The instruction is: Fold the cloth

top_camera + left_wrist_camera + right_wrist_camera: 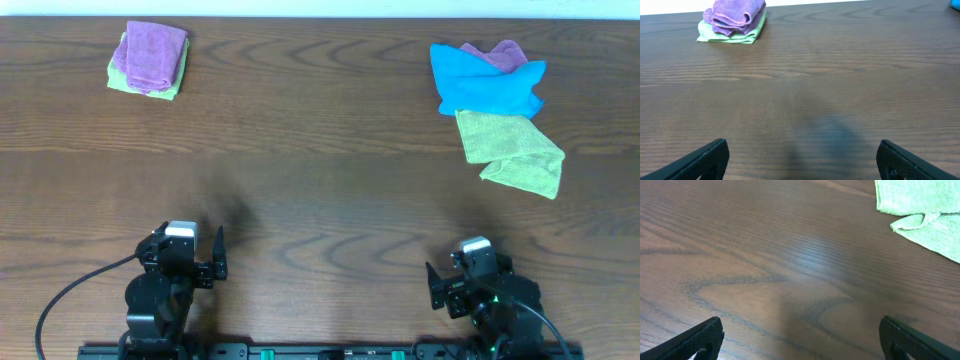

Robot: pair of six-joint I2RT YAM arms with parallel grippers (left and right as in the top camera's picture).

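The cloth [510, 150] is a lime-green towel lying loosely rumpled at the table's right back, its top edge tucked under a bright blue cloth [487, 80]. In the right wrist view a corner of the cloth [920, 210] shows at the upper right, far ahead of the fingers. My left gripper [187, 250] rests near the front left edge, open and empty over bare wood [802, 160]. At the front right, my right gripper [468, 272] also stands open with nothing between its fingers [800, 340].
A folded purple cloth [152, 52] lies on a folded green one [140, 86] at the back left, also visible as a stack [732, 22] in the left wrist view. A bit of purple fabric [505, 52] peeks from behind the blue cloth. The table [320, 190] is dark wood.
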